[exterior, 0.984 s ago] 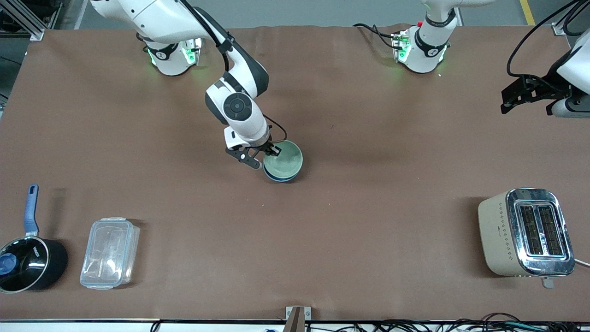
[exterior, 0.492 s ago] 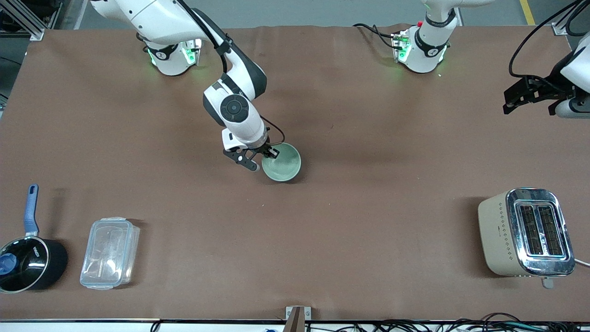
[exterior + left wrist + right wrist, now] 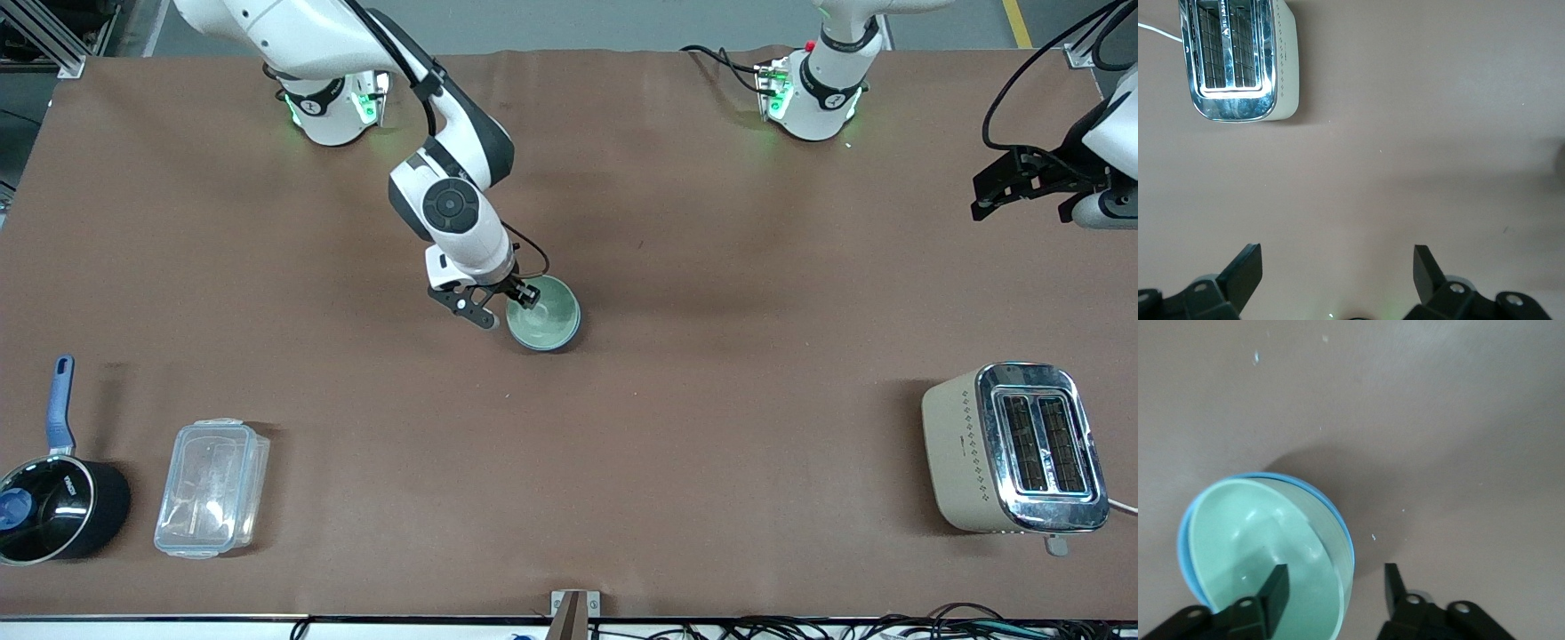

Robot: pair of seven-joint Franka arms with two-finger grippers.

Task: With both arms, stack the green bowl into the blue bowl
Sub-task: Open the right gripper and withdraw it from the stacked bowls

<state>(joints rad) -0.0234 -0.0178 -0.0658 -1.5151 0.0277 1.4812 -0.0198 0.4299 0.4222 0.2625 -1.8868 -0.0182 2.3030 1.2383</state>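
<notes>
Brown table (image 3: 711, 427): green bowl (image 3: 542, 313) nested in blue bowl (image 3: 1183, 540); right gripper (image 3: 505, 307) fingers apart astride rim; left gripper (image 3: 1022, 182) spread wide, waiting

A cream two-slot toaster with a chrome top (image 3: 1015, 447) stands toward the left arm's end of the table, well apart from a clear lidded plastic container (image 3: 212, 488) just beside a black saucepan with a blue handle (image 3: 55, 496).

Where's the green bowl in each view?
Front view: green bowl mid-table, nested in the blue bowl, right claw open astride its rim.
Left wrist view: not in it; only the toaster.
Right wrist view: green bowl by the claw's fingers.
Shared landmark: blue bowl's rim.
</notes>
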